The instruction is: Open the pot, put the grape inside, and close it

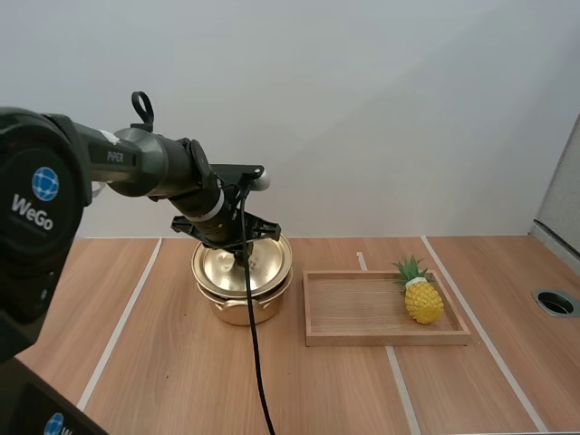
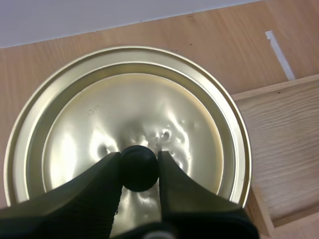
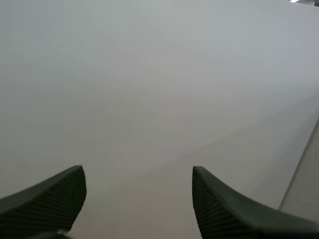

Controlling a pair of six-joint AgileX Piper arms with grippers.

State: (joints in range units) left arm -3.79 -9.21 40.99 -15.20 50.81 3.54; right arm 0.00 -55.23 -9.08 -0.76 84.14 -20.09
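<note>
The left arm (image 1: pixel 154 163) was dark grey to black, built of rounded, tubular links, with "PiPER" printed in small white letters along one link and small white patches at the joint beside it. Its large rounded housing (image 1: pixel 36 208), glossy black, carried a round blue globe badge above white "WeGo" lettering. A second black housing (image 1: pixel 36 408) bore the same blue globe. The left gripper (image 2: pixel 140 158) had two matt black fingers (image 2: pixel 89 194), smooth on their outer faces and tapering to blunt tips. The right gripper (image 3: pixel 138 174) had black fingers (image 3: pixel 55 199) with finely ribbed inner faces.
</note>
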